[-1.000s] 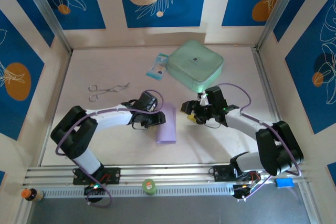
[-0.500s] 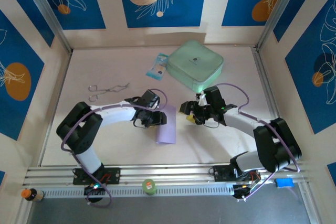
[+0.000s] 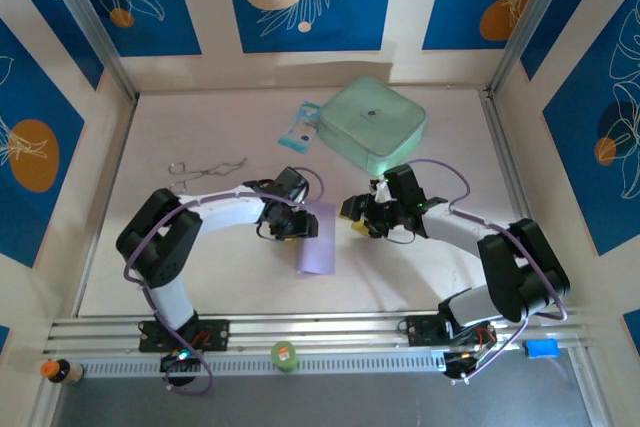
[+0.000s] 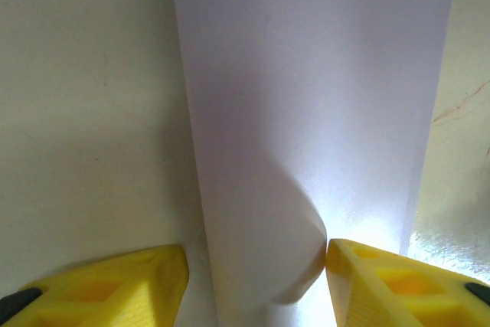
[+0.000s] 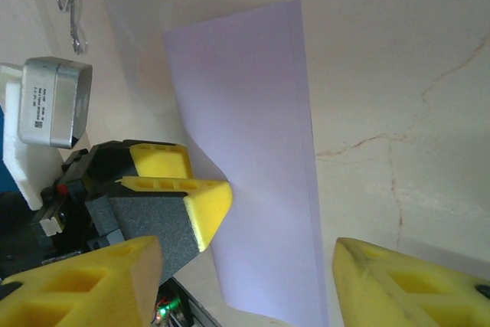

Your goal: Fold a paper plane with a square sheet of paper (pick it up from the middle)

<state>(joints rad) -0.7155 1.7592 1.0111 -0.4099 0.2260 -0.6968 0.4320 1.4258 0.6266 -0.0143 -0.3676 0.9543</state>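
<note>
Tabletop with folded lavender sheet

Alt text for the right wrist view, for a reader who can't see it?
A folded lavender paper sheet lies on a table, with the left gripper, jaws yellow-tipped, at one long edge. The right gripper frames the bottom, its jaws open.

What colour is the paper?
The paper is pale lavender, clearest in the right wrist view.

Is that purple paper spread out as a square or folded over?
Folded: the paper lies as a narrow strip, not a square, and the right wrist view shows doubled edges along one long side.
</note>
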